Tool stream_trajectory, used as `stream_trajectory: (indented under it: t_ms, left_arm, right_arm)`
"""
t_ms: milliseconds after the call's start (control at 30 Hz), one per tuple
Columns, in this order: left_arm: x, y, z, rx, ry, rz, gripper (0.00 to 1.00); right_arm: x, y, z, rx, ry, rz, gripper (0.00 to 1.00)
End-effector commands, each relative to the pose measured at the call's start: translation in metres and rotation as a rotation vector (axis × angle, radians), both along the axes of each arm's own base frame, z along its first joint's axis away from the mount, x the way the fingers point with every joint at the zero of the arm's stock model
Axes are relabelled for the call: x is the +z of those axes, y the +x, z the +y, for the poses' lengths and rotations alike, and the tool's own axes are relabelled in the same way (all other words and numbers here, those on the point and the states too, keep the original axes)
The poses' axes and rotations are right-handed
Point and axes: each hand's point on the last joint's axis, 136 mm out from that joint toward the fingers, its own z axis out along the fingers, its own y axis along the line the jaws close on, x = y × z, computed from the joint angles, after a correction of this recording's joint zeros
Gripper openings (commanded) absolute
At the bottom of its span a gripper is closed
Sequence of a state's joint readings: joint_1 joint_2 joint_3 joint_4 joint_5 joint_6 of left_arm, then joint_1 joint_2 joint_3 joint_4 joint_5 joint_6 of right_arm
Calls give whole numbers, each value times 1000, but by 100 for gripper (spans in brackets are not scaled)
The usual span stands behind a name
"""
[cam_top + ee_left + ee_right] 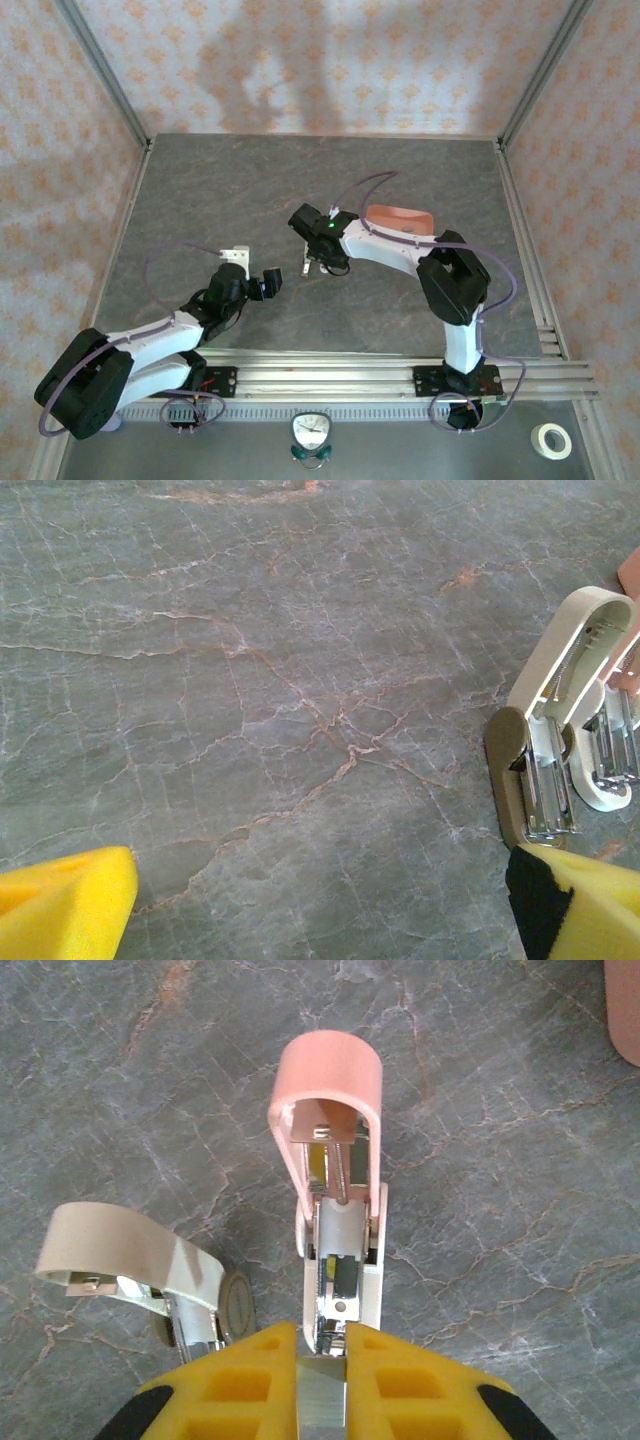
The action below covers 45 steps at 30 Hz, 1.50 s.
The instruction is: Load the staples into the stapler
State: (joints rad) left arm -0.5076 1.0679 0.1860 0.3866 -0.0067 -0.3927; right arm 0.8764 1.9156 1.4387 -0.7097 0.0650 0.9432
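At the middle of the table [250, 190], the right gripper [322, 1345] has its yellow fingers [240, 1380] pressed onto a short grey strip of staples [322, 1405]. The strip is held just over the near end of the pink stapler [330, 1090], which lies at twelve o'clock with its lid swung up and its metal channel [338, 1275] exposed. By my reading the loading step itself is in hand. The next move calls for lowering the strip straight into that narrow channel, square with its walls, then letting go. A beige stapler [130, 1255], also open, sits close at ten o'clock, so sideways room is tight there.

Seen from above, the left gripper [320, 880] hovers at eight o'clock of the staplers over bare stone, fingers spread wide and holding nothing. The tray [398, 217] lies apart at two o'clock, and the table's edges are far off.
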Motion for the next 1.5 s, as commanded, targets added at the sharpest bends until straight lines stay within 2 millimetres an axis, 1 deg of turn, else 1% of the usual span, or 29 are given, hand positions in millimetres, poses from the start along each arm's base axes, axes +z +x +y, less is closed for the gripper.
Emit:
stream_trajectory:
  t_ms: [0,100,433,933,1267,1467]
  left_arm:
    - [4,3,9,35,16,-33,96]
    - [4,3,9,36,18,-37,96]
    - [4,4,10,37,22,-36,96]
    - [5,4,9,34,19,-38,96]
    - [7,4,8,31,16,-42,96]
    - [6,4,9,30,20,-41,96]
  right_arm:
    - [3,4,-7,-25,-56,-23,16]
    - [-1,5,-8,-23,-70,-20,16]
    - [-8,9,-1,3,-78,-14,16]
    - [-13,7,-7,-1,-110,-6,16]
    - [-14,9,-5,3,-106,-16,16]
    - [-19,9,-4,6,-109,-6,16]
